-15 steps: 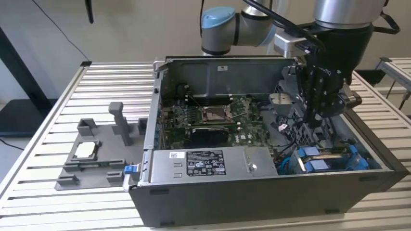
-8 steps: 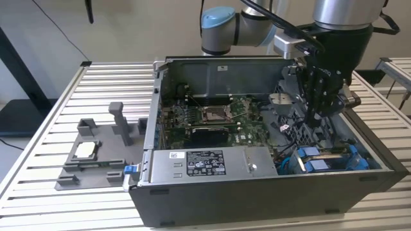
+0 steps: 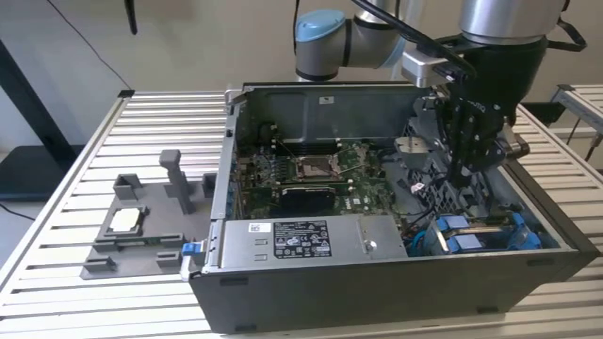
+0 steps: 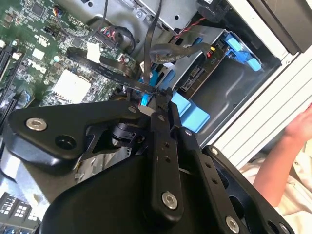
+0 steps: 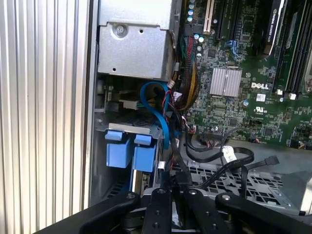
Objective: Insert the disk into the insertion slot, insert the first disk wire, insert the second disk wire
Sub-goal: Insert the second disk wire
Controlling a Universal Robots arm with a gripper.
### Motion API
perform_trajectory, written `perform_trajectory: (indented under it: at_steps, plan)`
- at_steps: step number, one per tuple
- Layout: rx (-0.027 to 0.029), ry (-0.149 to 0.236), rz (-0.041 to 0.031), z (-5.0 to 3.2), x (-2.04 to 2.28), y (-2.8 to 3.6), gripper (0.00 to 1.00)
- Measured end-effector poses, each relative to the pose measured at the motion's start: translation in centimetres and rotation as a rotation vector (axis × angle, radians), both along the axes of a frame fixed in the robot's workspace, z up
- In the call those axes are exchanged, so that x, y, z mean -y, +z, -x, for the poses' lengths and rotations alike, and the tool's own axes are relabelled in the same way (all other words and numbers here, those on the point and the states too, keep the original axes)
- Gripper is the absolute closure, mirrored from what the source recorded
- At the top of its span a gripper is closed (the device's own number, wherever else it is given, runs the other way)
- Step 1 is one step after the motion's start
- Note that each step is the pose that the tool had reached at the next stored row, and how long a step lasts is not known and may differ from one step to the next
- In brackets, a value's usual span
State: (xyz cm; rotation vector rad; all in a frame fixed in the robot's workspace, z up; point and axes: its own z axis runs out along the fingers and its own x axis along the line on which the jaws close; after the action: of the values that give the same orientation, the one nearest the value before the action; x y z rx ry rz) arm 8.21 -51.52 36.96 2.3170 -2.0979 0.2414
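The black wire (image 4: 105, 68) runs from the board (image 4: 44, 73) to the gripper (image 4: 156, 97), which is clenched on its plug end. Just beyond the tips, the disk (image 4: 197, 75) is already seated in the slot (image 4: 234, 92). This looks like the first-wire step, and I'd say the plug must meet the disk's socket squarely.

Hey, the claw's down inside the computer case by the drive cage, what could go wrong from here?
1. The claw looks closed on a black flat wire; a crooked approach to the disk could bend its plug.
2. Loose cables, like the blue cable, crowd the drive cage and might snag.
3. A person's hand is near the case and could be struck.
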Motion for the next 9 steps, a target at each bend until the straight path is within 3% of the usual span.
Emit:
perform_trajectory:
  at_steps: [1,4,7,9]
  plan:
    - [-0.0002,0.0,-0.0045,-0.03,0.11,-0.01,0.84]
    - [-0.0005,0.0,-0.037,-0.14,0.59,-0.04,0.84]
    - [-0.0006,0.0,-0.0833,-0.22,1.02,-0.07,0.84]
    - [-0.0007,0.0,-0.1103,-0.26,1.31,-0.07,0.84]
